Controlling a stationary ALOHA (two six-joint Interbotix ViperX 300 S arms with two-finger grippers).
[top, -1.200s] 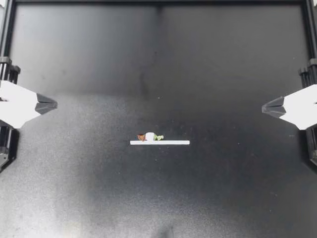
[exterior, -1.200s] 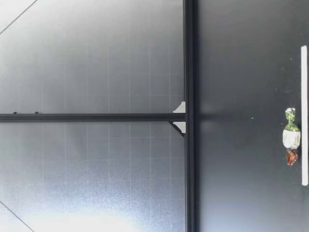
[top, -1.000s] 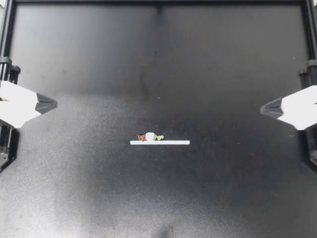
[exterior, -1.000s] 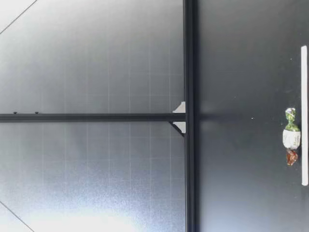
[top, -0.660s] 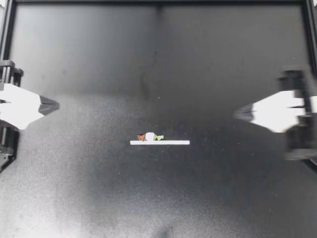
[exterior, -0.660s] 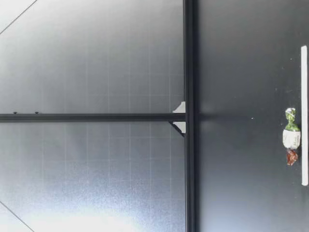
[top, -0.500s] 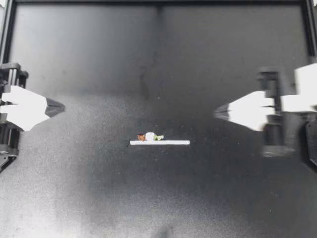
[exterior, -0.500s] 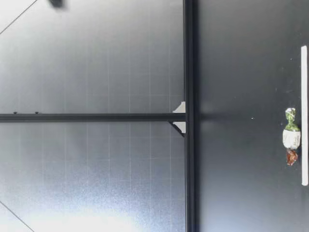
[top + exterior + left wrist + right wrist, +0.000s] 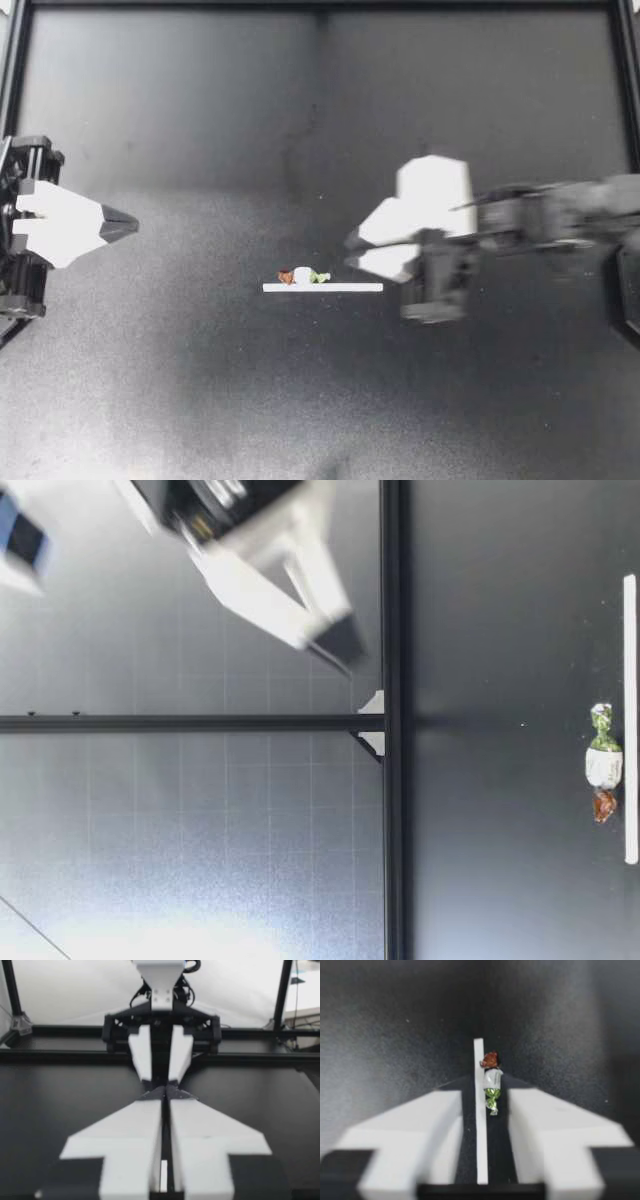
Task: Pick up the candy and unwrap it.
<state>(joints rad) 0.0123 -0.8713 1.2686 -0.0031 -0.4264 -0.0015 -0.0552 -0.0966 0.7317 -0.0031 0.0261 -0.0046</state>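
The candy (image 9: 303, 276) is a small white sweet with one brown and one green twisted end. It lies on the black table beside a thin white strip (image 9: 322, 288). My left gripper (image 9: 135, 225) hovers far to its left, shut and empty. My right gripper (image 9: 350, 250) is open just right of the candy, above the table. In the right wrist view the candy (image 9: 492, 1079) and strip (image 9: 478, 1110) show in the gap of the open gripper (image 9: 487, 1086), untouched. In the low view the candy (image 9: 604, 763) lies beside the strip and a gripper (image 9: 340, 645) hangs high above the table.
A black frame rail (image 9: 320, 5) runs along the table's far edge. In the left wrist view my shut left gripper (image 9: 165, 1091) points at the right arm's spread fingers (image 9: 141, 1055).
My right arm has swung in from the right edge to just beside the candy, and its fingers have opened. The left gripper has edged slightly inward, still shut. The candy has not moved.
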